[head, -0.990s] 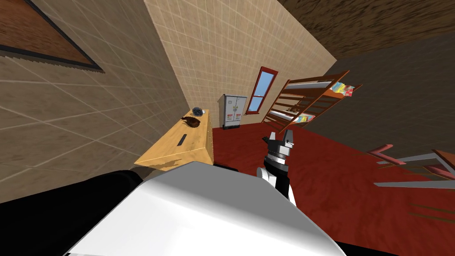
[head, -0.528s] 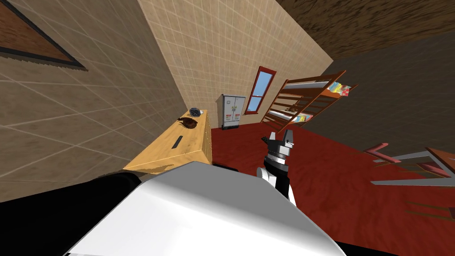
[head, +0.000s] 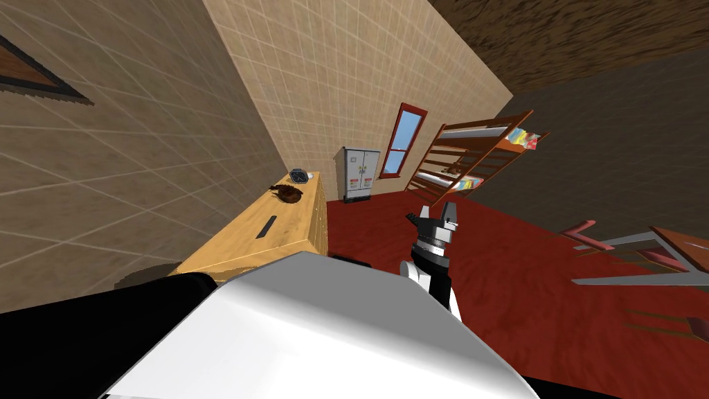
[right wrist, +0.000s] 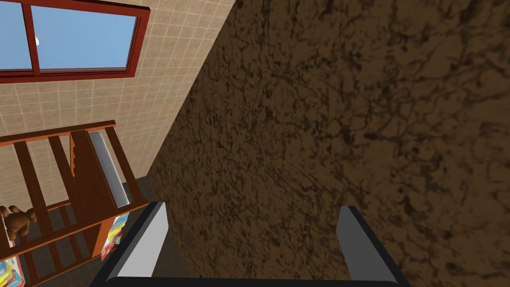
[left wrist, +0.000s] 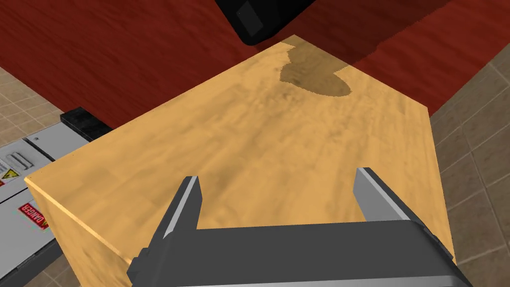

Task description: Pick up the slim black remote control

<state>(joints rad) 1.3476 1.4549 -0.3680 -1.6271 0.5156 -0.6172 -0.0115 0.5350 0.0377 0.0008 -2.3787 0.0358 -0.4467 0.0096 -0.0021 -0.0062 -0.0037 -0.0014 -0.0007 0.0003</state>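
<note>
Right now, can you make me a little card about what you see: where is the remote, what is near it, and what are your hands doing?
remote: slim black remote control, lying flat on the wooden cabinet by the tiled wall
near it: brown object and small dark object, farther along the same top
left gripper: open, empty, above the cabinet top
right gripper: open, empty, raised over the red floor
job: remote not yet picked up

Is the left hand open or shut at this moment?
Open. The left hand has its two fingers far apart above the wooden cabinet top, nothing between them.
</note>
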